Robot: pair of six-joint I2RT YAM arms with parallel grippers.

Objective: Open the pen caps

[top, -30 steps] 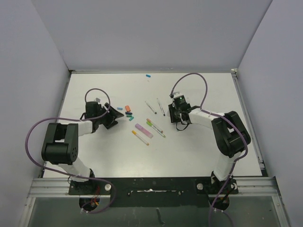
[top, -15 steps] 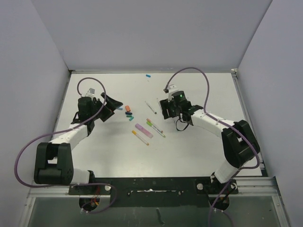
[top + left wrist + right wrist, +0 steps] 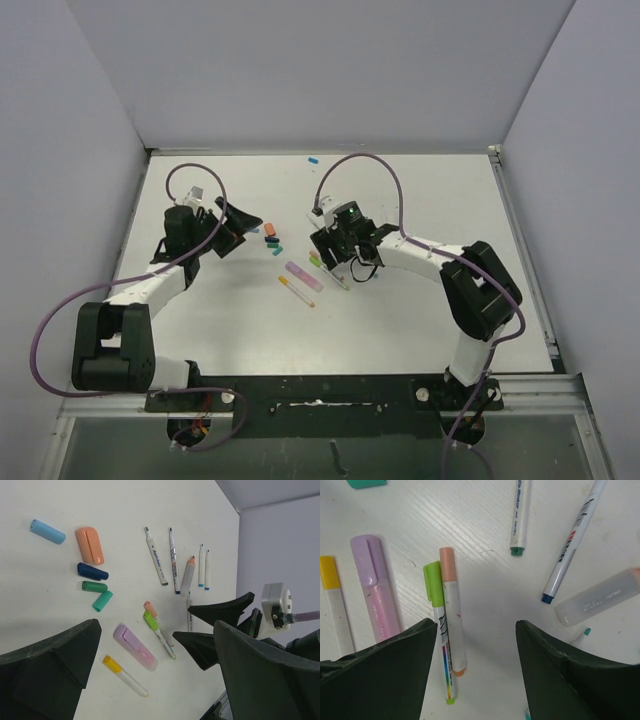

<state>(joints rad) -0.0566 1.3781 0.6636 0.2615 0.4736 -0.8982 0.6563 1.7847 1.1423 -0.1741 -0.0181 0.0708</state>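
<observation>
Left hand [image 3: 158, 624]: it has just spread wide and holds nothing, well left of the lilac highlighter [image 3: 372, 587].
Right hand [image 3: 476, 625]: you opened it and brought it in; it is empty, just right of the lilac highlighter.
Below it: green-capped pen [image 3: 439, 625] and peach-capped pen [image 3: 451, 605], side by side, caps on.
Loose caps [image 3: 92, 571]: near the lilac highlighter, on its far left side.
Meaning: one of those two caps looks next.
</observation>
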